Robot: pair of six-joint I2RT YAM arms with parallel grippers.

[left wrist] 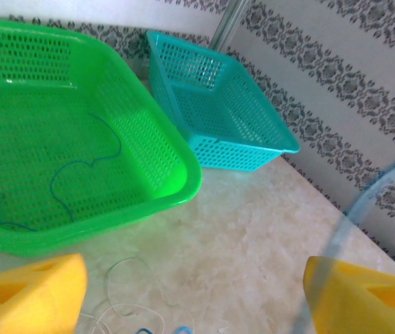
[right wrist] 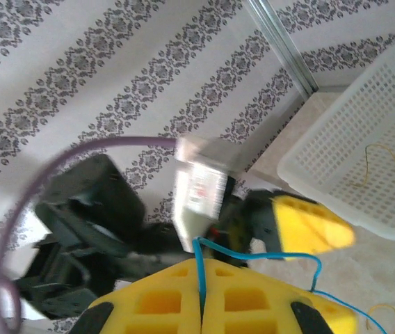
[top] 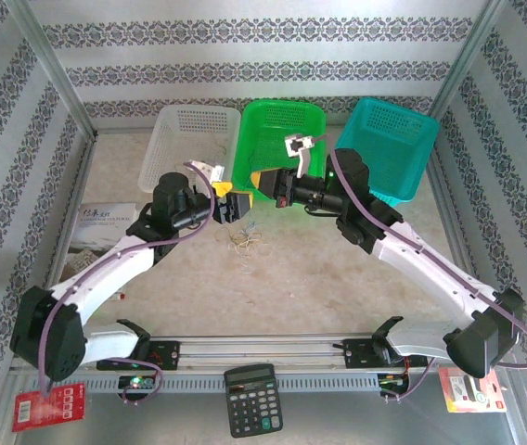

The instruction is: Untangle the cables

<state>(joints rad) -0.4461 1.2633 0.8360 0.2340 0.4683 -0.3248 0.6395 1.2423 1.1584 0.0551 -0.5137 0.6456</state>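
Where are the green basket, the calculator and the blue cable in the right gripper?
green basket [left wrist: 157, 139], left wrist view, right wall
calculator [top: 252, 400], top external view, keypad
blue cable [right wrist: 281, 256], right wrist view, free span

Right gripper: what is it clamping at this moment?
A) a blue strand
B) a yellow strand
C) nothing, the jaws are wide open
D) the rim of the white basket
A: in the right wrist view the right gripper is shut, with a blue cable pinched in the seam between its jaws and trailing off to the right.
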